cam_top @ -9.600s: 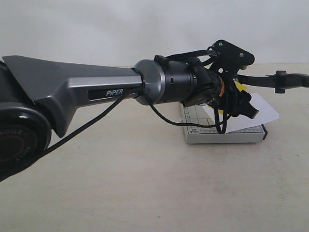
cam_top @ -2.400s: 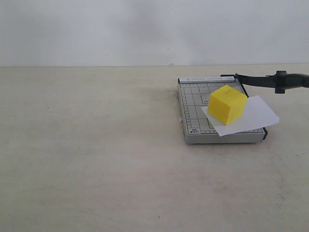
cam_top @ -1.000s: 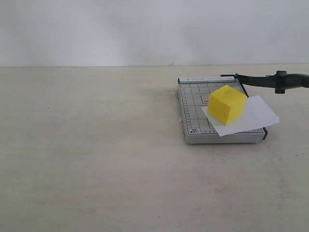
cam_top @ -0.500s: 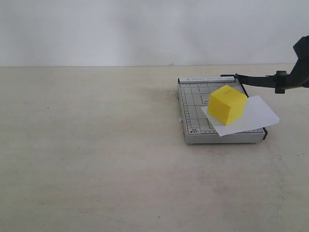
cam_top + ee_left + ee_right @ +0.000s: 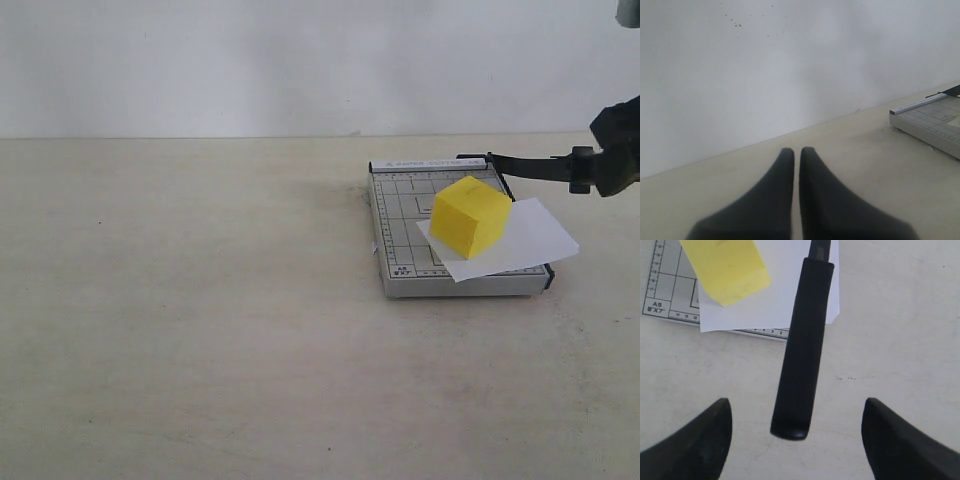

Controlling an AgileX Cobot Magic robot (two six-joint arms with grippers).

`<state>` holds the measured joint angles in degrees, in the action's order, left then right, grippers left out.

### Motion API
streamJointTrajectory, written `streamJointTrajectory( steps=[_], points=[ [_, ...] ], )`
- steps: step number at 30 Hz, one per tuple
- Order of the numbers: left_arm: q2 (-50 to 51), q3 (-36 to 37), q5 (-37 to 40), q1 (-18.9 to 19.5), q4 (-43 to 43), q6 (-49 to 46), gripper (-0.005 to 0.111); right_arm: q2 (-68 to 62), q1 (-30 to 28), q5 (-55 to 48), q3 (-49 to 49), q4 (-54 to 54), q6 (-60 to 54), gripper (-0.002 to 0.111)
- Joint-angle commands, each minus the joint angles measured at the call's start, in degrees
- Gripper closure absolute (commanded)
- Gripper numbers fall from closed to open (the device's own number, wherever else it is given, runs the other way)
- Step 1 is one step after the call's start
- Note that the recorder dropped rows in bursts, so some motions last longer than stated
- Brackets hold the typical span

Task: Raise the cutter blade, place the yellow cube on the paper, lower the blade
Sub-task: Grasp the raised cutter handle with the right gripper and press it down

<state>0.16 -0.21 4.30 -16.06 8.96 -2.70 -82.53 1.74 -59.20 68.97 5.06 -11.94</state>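
So the only things that've moved since earlier are the cube and the two grippers: the left one was over the cutter and has moved away; the right one wasn't in the exterior view then, and now it's come in from the right edge and sits right by the handle end of the cutter blade (image 5: 530,166). The cube now sits a little lower; paper and blade haven't budged.

Its wrist view looks down the handle. The two dark fingers (image 5: 700,440) are spread wide, one on each side of the handle tip with bare table in both gaps, so nothing is gripped. The left gripper (image 5: 796,165) is high over the table (image 5: 200,330), well away from the cutter, fingers pressed together on nothing.

The blade is a thin black bar ending in a thick rounded matte handle, and it looks lifted off the grey gridded base (image 5: 400,215), reaching out past its right side. The yellow cube (image 5: 470,216) is plain and matte, sitting on the paper (image 5: 535,235) with one edge turned toward the camera. The paper is a flat white sheet lying skewed and overhanging the base's right edge.

The exterior frame cuts off most of the right gripper, so it's just a dark lump there. The right wrist view crops and blurs the cube, and the left wrist view only catches a corner of the base.
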Motion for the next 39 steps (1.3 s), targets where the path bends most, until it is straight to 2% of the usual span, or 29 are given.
streamJointTrajectory(
  steps=[1, 7, 11, 14, 18, 23, 28, 39],
  points=[
    [-0.16, 0.21, 0.02, 0.13, -0.62, 0.41, 0.102, -0.59, 0.07, 1.43, 0.36, -0.16, -0.51, 0.052],
    [-0.16, 0.21, 0.02, 0.13, -0.62, 0.41, 0.102, -0.68, 0.07, 1.43, 0.36, 0.17, -1.62, 0.093],
    [-0.16, 0.21, 0.02, 0.13, -0.62, 0.41, 0.102, -0.68, 0.07, 1.12, 0.36, 0.38, -1.62, 0.108],
    [-0.16, 0.21, 0.02, 0.13, -0.62, 0.41, 0.102, 0.39, 0.07, 2.42, -2.60, 0.62, -1.90, 0.107],
    [-0.16, 0.21, 0.02, 0.13, -0.62, 0.41, 0.102, 5.46, 0.07, 11.35, -15.37, 1.02, -2.01, 0.107],
    [-0.16, 0.21, 0.02, 0.13, -0.62, 0.41, 0.102, 6.51, 0.07, 16.80, -26.17, 1.07, -2.34, 0.107],
    [-0.16, 0.21, 0.02, 0.13, -0.62, 0.41, 0.102, 6.27, 0.07, 28.71, -37.72, 1.17, -2.69, 0.107],
    [-0.16, 0.21, 0.02, 0.13, -0.62, 0.41, 0.102, -4.99, 0.07, 33.53, -39.13, 2.13, -3.23, 0.107]
  ],
)
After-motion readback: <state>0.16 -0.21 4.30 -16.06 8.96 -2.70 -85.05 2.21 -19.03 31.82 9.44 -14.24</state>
